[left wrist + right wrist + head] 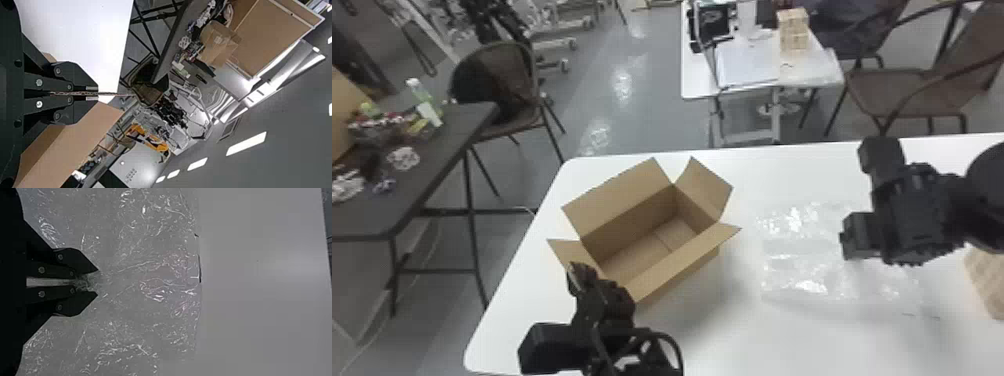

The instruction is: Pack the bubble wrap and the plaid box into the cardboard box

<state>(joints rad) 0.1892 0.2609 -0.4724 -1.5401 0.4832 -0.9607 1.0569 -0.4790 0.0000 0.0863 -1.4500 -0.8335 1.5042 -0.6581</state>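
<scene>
Box (647, 247) points lengthwise far right — left end effector (578, 272) clamps flap (575, 256), right end effector (850, 247) bubble wrap (797, 265).

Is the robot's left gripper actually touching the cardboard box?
Touching: the left wrist view shows the left gripper pinching a flap of the cardboard box between its fingers.

White bench (732, 345), matte top, rounded corners. Cardboard box (677, 270) sits toward its left side, angled, open, flaps splayed outward, inside empty. Clear bubble wrap (792, 260) spread in a crinkled sheet right of it, apart from it. Plaid box (987, 285) at the view's right edge, partly cut off.
</scene>
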